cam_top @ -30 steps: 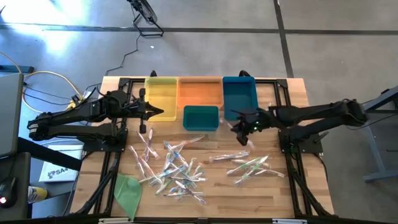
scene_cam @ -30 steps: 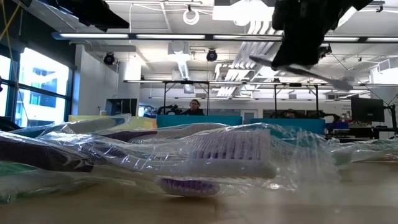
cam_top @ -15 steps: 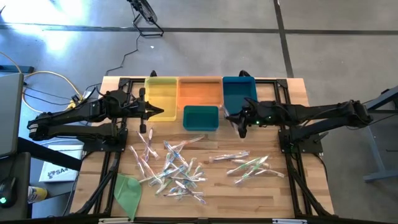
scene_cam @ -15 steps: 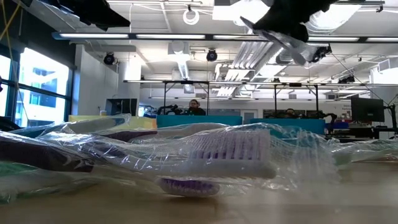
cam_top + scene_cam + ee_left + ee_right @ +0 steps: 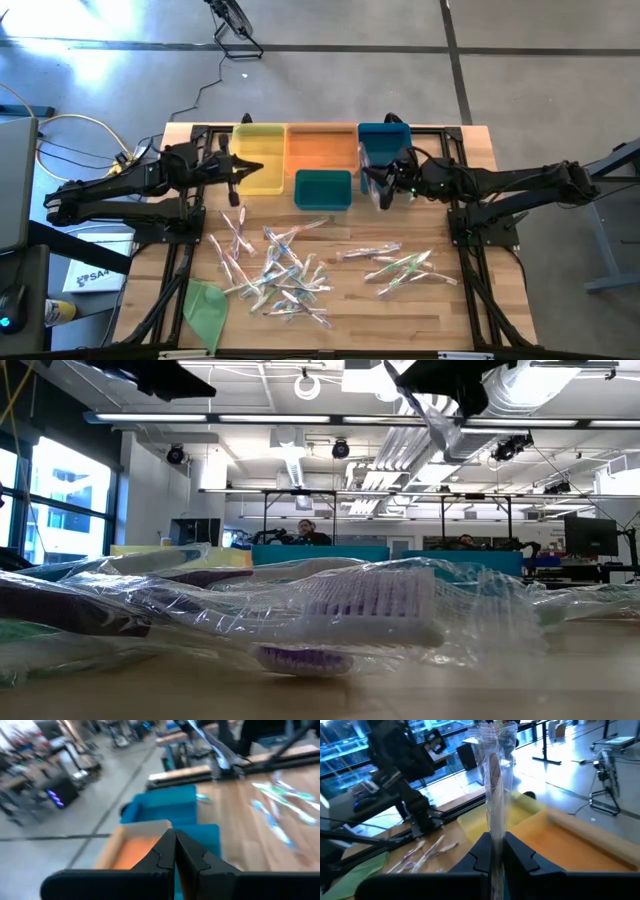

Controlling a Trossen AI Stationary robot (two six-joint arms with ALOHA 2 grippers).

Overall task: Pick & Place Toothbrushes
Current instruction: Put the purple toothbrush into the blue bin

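Wrapped toothbrush (image 5: 492, 775) above blue bin (image 5: 385, 150)

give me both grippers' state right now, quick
left gripper: closed, holding nothing, over the yellow bin.
right gripper: closed on a wrapped toothbrush, by the blue bin.

Four bins (image 5: 322, 152) upper centre of the frame, toothbrushes (image 5: 279, 268) scattered below them at centre, cloth sheet (image 5: 206, 307) lower left.
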